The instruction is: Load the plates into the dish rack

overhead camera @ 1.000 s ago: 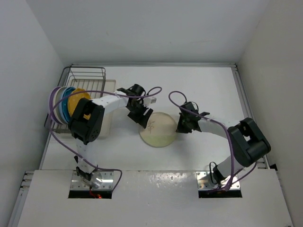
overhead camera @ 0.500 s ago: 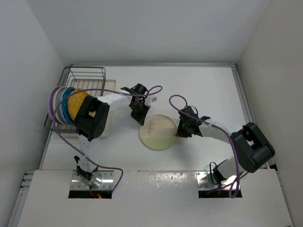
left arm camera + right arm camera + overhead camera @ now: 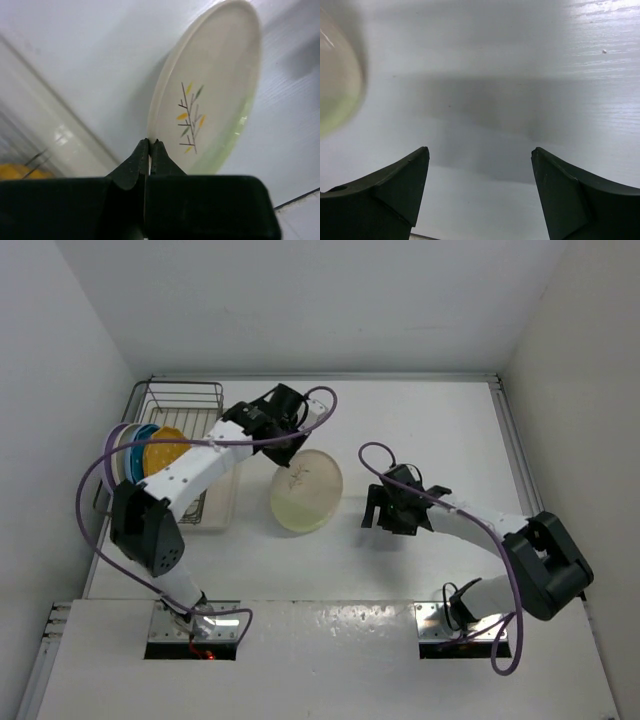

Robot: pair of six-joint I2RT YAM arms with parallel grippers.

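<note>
My left gripper (image 3: 291, 456) is shut on the rim of the cream-green sprig plate (image 3: 306, 490). It holds the plate tilted on edge above the table, right of the dish rack (image 3: 186, 399). In the left wrist view the fingertips (image 3: 150, 143) pinch the plate (image 3: 210, 100) at its near edge. Purple (image 3: 113, 454), light blue (image 3: 141, 437) and orange-yellow (image 3: 161, 456) plates stand upright in the rack. My right gripper (image 3: 377, 508) is open and empty, just right of the held plate. Its wrist view shows wide jaws (image 3: 480, 152) over bare table and the plate's edge (image 3: 335, 90) at the left.
The rack's cream drip tray (image 3: 222, 498) lies under the left arm. White walls close in the table at the back and on both sides. Purple cables loop over both arms.
The left gripper shut on the sprig plate's rim, then lifted and swung it left toward the rack. The right gripper opened, let go of the plate's right edge and drew back.
</note>
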